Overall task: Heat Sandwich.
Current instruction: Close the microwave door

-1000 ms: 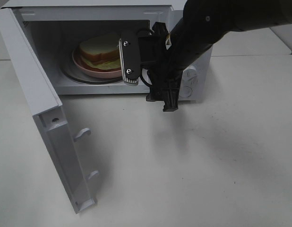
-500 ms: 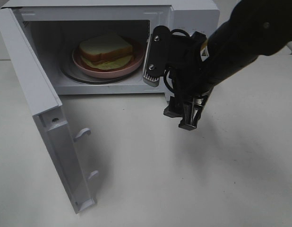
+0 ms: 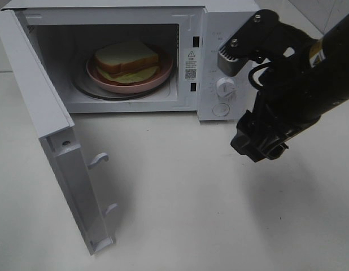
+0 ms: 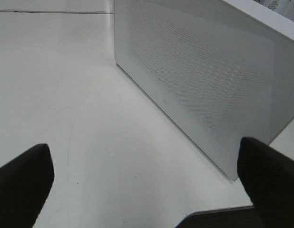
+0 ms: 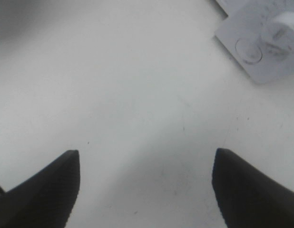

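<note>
Gaping right pincer clear of the microwave front

The right gripper (image 5: 146,190) has its dark, wedge-shaped fingertips spread wide above the matte white tabletop (image 5: 137,95), touching nothing. The left gripper (image 4: 147,190) is likewise spread wide and empty, facing the perforated white outer face of the microwave's open door. The sandwich (image 3: 126,58), thick white bread over pale green lettuce, lies on a round pink plate (image 3: 160,78) inside the cavity, with the door (image 3: 44,113) swung open. Half a second earlier the right arm covered the control panel; it now sits further right, baring the round knob (image 3: 225,86).
</note>
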Robot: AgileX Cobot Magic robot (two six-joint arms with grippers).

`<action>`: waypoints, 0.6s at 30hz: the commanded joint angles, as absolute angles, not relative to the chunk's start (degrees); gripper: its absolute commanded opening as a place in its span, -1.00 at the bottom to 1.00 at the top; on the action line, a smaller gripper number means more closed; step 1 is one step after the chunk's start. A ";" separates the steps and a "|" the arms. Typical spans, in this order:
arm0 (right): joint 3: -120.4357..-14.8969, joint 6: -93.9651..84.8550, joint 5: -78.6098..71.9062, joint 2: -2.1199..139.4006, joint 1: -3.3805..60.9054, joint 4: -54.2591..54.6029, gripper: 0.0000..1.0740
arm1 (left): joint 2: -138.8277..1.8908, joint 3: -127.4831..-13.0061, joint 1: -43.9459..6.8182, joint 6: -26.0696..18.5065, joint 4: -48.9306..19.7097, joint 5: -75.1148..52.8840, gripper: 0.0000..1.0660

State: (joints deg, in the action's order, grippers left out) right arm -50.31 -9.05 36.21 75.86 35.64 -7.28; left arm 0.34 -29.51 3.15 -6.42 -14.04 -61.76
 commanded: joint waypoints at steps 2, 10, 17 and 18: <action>-49.90 -2.46 43.14 72.54 35.70 -7.33 0.38 | 1.20 -29.51 3.27 -6.53 -14.09 -61.42 0.83; -49.90 -0.57 49.90 67.15 35.70 -6.93 0.44 | 1.20 -29.51 3.27 -6.53 -14.09 -61.42 0.83; -49.90 0.00 54.32 59.53 35.70 -6.99 0.42 | 1.20 -29.51 3.27 -6.53 -14.09 -61.42 0.83; -49.90 0.00 55.18 58.04 35.70 -6.99 0.42 | 1.20 -29.51 3.27 -6.53 -14.09 -61.42 0.83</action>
